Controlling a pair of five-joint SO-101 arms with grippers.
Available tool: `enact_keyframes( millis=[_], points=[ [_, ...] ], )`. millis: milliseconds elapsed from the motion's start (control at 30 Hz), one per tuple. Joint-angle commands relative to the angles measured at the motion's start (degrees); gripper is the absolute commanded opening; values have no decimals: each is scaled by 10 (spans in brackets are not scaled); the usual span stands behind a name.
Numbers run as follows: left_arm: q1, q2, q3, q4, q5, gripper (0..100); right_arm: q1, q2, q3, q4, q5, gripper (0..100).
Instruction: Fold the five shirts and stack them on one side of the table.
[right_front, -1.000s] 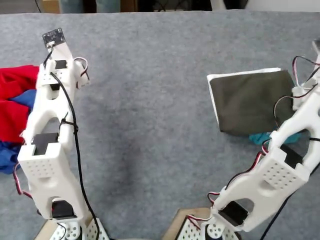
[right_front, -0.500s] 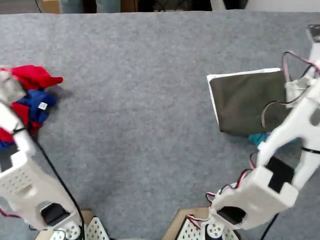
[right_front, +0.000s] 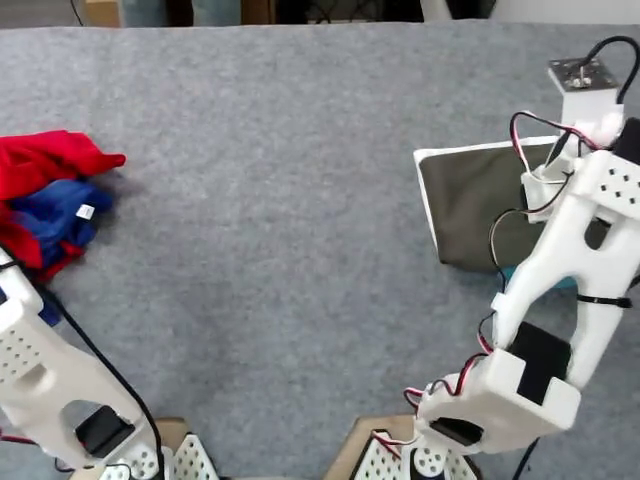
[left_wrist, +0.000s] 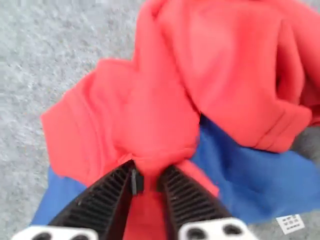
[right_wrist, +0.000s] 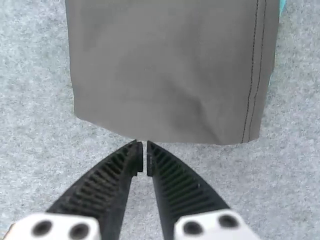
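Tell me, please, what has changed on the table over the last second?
The left arm drew back from over the table toward its base, uncovering the red shirt and the blue shirt; the left gripper is shut on red cloth. The right arm swung farther out over the folded grey shirt, with the right gripper shut and empty. The folded grey shirt did not move.

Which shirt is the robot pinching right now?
The red shirt: the left gripper pinches a fold of it. The blue shirt lies loose under it, and the folded grey shirt sits untouched just ahead of the shut right gripper.
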Motion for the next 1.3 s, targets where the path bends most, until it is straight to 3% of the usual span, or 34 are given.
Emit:
enact_keyframes(
  millis=[0, 267, 467, 600, 800, 1100, 1267],
  points=[
    [2, -20, -98, 40, 0, 30, -5, -39, 2, 3, -6, 15],
    [77, -20, -408, 222, 0, 28, -8, -81, 3, 3, -6, 15],
    [173, -39, -611, 229, 33, 28, -5, -87, 12, 3, -6, 15],
    [262, -103, -620, 229, 33, 28, -5, -87, 41, 2, -6, 15],
    [461, -250, -460, 229, 33, 28, -6, -87, 50, 0, -5, 15],
    [816, -413, -13, 222, 35, 29, -7, -82, 52, -17, -4, 16],
    [922, -415, 152, 156, 32, 34, -11, -81, 53, -17, -5, 18]
  ],
)
